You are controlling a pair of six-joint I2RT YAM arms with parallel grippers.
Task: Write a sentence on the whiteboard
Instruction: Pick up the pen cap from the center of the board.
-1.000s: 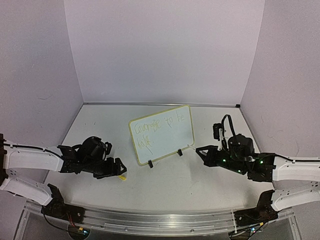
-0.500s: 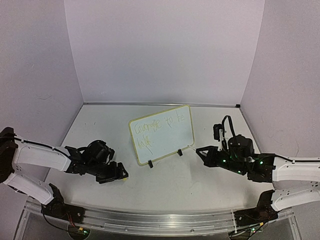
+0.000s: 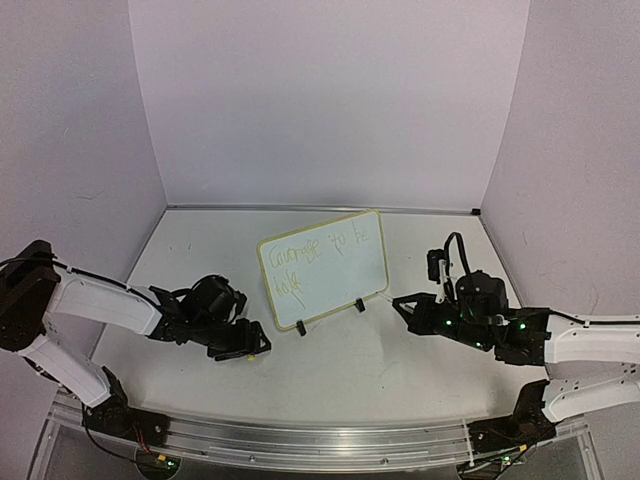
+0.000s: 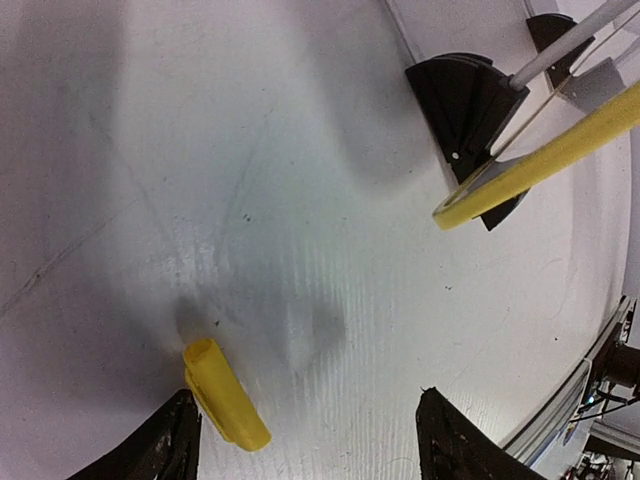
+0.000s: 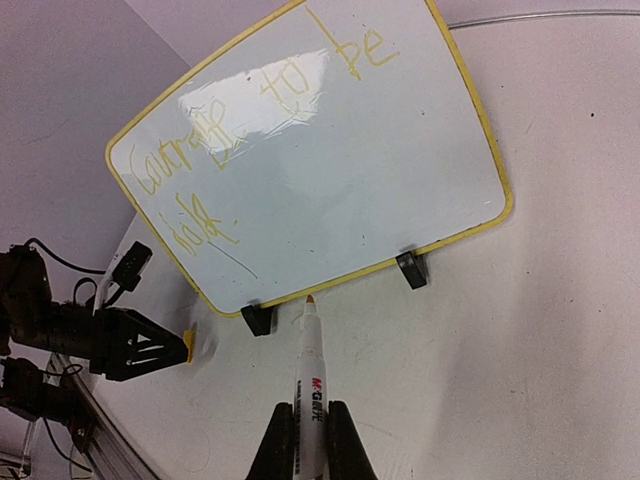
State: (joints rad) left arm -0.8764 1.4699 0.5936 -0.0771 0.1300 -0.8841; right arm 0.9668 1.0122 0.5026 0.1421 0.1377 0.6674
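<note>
The whiteboard (image 3: 335, 275) stands tilted on two black clip feet (image 5: 411, 270) at mid-table, with a pale yellow frame. The sentence (image 3: 320, 250) runs across it in two lines of faint yellow handwriting (image 5: 260, 110). My right gripper (image 5: 310, 430) is shut on a white marker (image 5: 312, 375). The marker's uncapped orange tip points at the board's lower edge, just short of it. My left gripper (image 4: 305, 400) hovers low and open over the table, left of the board's corner (image 4: 530, 165). A yellow marker cap (image 4: 225, 392) lies on the table beside the left finger (image 4: 170, 440).
Purple walls close in the back and both sides. A metal rail (image 3: 320, 440) runs along the near edge by the arm bases. The board's near foot (image 4: 465, 95) sits ahead of the left gripper. The left gripper also shows at the left of the right wrist view (image 5: 140, 345).
My left arm has slid right along the table toward the board's left foot, and its jaws have narrowed a little. The right arm and marker have stayed still.
</note>
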